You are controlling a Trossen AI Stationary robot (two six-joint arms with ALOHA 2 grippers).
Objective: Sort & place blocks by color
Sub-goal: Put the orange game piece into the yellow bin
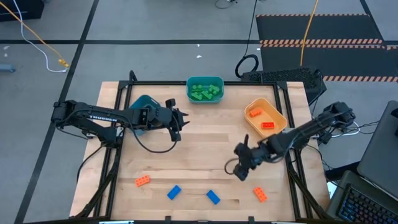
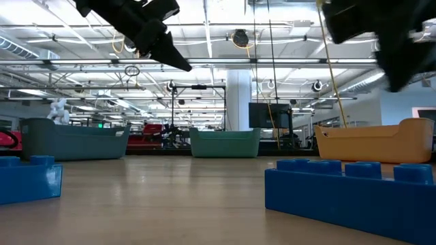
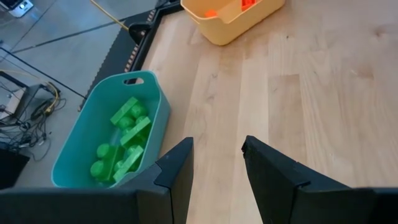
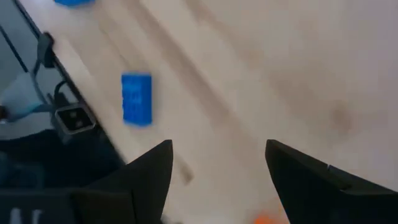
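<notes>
Two blue blocks (image 1: pixel 173 192) (image 1: pixel 213 196) and two orange blocks (image 1: pixel 142 181) (image 1: pixel 260 194) lie flat on the table near its near edge. Green blocks (image 1: pixel 205 93) fill the teal bin (image 1: pixel 204 80) at the far edge; more orange blocks (image 1: pixel 262 119) sit in the orange-yellow bin (image 1: pixel 249 121). My left gripper (image 1: pixel 178 124) hovers open and empty over the table's left middle, beside the blue bin (image 1: pixel 143 101). My right gripper (image 1: pixel 240 167) hovers open and empty right of centre, above bare wood; two blue blocks show in its wrist view.
A black frame (image 1: pixel 287 134) rims the wooden table. The three bins stand along the far half. Bare wood (image 1: pixel 199 149) lies between the arms at the middle. A keyboard (image 1: pixel 283 76) sits beyond the far edge and a laptop (image 1: pixel 373 199) off the right side.
</notes>
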